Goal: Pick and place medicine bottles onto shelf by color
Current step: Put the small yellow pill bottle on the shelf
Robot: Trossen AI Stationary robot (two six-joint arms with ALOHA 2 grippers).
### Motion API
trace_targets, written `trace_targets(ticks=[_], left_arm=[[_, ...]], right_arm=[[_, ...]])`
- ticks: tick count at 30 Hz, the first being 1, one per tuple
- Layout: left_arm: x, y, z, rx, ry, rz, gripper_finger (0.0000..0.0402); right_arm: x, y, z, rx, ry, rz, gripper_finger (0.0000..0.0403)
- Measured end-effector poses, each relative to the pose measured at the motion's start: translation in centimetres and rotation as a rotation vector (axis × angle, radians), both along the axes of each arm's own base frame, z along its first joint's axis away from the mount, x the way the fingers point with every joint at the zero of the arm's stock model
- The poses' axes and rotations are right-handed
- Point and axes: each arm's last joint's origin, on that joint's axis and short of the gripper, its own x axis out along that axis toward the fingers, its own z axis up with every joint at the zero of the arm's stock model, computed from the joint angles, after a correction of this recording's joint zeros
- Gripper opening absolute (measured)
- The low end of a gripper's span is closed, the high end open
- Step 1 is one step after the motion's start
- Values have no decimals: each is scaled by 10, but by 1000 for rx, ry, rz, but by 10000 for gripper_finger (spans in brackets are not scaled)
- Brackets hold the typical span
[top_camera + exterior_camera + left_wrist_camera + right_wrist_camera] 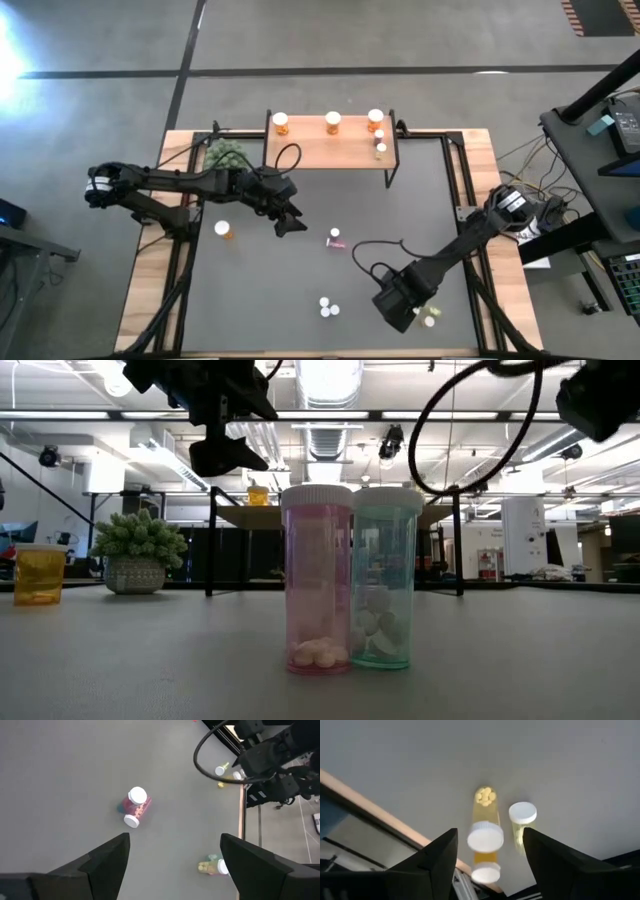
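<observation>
So the right gripper (412, 312) is down at the near right corner of the mat (420, 215), fingers spread apart and holding nothing, hanging right over a little cluster of yellow-green bottles (485, 827). In the right wrist view one of them sits straight between the two fingers with its white cap up toward the camera, another stands just beside it, and a third cap peeks out closer in, so my read is it's lining up to drop onto the middle one. They stand near the wooden table edge, which is probably why the arm comes at them from above instead of from the side. The left gripper (290, 222) is up in the air over the left-middle of the mat, also wide open and empty, and its own camera looks down at the pink bottle (135, 808) with another one tucked against it, so it seems parked above its next candidate. The low view shows that same sort of pair, a pink bottle next to a pale teal one, touching. Over on the shelf (330, 152) at the far edge, three orange bottles (332, 123) are spaced along the back, with a small pinkish one and a small yellow one at the right end, so the colour grouping looks started. One orange bottle (224, 230) stands on the mat near the left arm, and the plant (226, 155) sits by the shelf's left end.
</observation>
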Motion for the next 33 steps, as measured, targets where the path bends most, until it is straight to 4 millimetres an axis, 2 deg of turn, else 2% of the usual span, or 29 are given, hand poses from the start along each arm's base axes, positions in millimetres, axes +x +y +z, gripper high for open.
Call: trace_targets(ticks=[13,26,33], left_arm=[[0,0,0,-2,1,2,295],[0,0,0,-3,0,2,295],[0,0,0,-3,0,2,295]], right_arm=[[0,9,-21,-15,37,73,208],[2,11,-23,-6,29,77,98],[1,10,-18,17,23,78,111]])
